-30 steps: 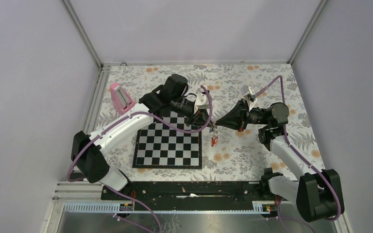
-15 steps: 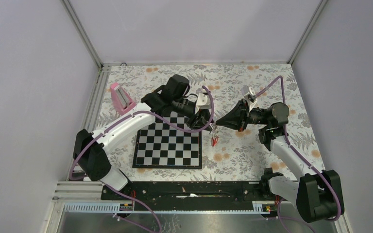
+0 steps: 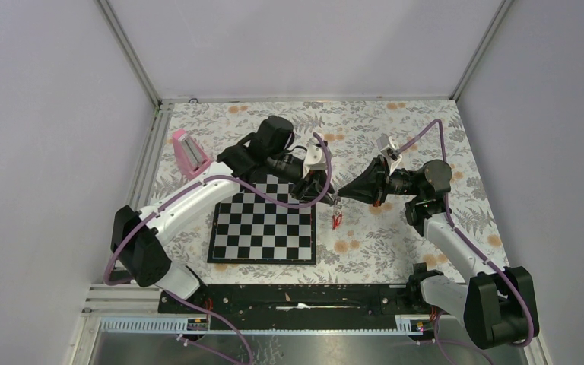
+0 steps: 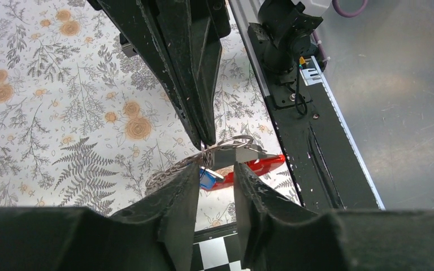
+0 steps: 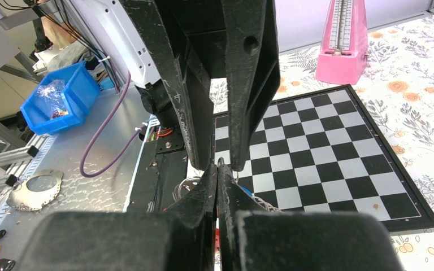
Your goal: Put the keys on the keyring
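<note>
**Top external view.** The two arms meet just right of the chessboard [image 3: 262, 220], at mid-frame. The left gripper [image 3: 328, 191] and right gripper [image 3: 341, 195] are tip to tip. The keyring [image 3: 336, 220] hangs below them, its red end lowest. The pink block [image 3: 190, 154] stands well apart at upper left.

**Left wrist view.** At lower centre the left gripper's fingers [image 4: 183, 186] stand slightly apart. The blue-tagged key [image 4: 208, 178] sits in the gap between them, but whether the pads press on it cannot be told. The right gripper comes down from the top of the frame with its tips clenched. It appears to pinch the thin wire of the ring [image 4: 234, 141] just above the key. A red piece [image 4: 260, 165] lies at right of centre, and it cannot be told whether it is the fob or the red-tagged key.

**Right wrist view.** The right gripper's fingers [image 5: 209, 186] are pressed together at lower centre. Their tip points into the gap of the left gripper above.

**Step in hand (judged).** The blue key is being threaded onto the ring.
- The ring should be kept pinched and steady.
- The key's hole should be moved along the wire's split end in small strokes.
- Any twist could let the ring slip from the pinch.
</note>
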Motion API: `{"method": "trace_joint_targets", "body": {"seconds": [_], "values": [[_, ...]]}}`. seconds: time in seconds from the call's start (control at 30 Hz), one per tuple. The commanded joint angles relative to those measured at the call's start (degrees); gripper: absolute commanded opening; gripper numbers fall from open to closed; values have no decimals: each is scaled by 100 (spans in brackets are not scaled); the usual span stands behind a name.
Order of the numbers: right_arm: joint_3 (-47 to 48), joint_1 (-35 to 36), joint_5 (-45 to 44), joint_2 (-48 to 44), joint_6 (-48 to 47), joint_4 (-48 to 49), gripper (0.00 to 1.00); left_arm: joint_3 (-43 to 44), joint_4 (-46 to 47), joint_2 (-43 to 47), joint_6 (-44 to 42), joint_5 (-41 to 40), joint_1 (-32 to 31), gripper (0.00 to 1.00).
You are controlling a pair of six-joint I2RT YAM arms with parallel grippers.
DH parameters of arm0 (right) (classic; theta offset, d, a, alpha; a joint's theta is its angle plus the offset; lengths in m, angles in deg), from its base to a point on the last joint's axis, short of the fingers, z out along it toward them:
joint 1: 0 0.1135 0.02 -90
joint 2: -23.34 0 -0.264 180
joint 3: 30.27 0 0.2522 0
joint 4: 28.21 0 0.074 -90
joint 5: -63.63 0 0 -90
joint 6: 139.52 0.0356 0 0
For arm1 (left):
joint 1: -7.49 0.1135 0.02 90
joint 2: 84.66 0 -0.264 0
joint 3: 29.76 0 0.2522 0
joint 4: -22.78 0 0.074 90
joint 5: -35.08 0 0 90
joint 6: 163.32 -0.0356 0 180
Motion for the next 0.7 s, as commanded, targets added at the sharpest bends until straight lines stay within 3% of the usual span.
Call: {"method": "trace_joint_targets", "body": {"seconds": [0.0, 0.3, 0.53, 0.67], "values": [[21, -51, -29, -132, -112, 172, 0, -1, 383, -60, 167, 352, 19, 32], [6, -51, -46, -145, -155, 128, 0, 17, 500, -156, 371, 392, 18, 25], [-32, -56, -55, -164, -395, -111, 0, 79, 462, -95, 388, 226, 21, 5], [-3, -87, -13, -239, -693, -480, 12, 368, -322, -76, -21, -151, 12, 1]]}}
